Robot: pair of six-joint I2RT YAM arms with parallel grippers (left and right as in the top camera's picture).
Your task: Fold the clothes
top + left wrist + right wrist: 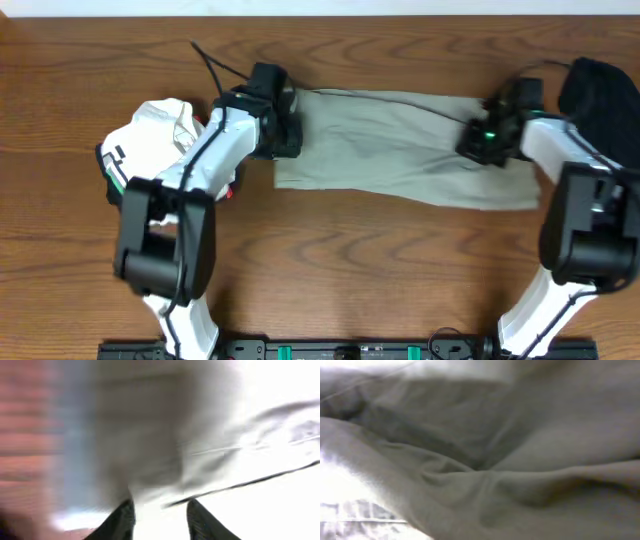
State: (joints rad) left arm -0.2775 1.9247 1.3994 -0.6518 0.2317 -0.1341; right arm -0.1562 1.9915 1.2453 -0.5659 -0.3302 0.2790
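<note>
A grey-green garment lies spread flat across the middle of the table. My left gripper is over its left edge. In the left wrist view, which is blurred, the two dark fingers stand apart with bright cloth between and beyond them. My right gripper sits on the garment's right part. In the right wrist view, creased cloth fills the frame and hides the fingers, and the gripper seems shut on a bunch of it.
A crumpled white garment lies at the left beside my left arm. A dark garment lies at the far right back. The brown wooden table shows in front of the grey-green garment.
</note>
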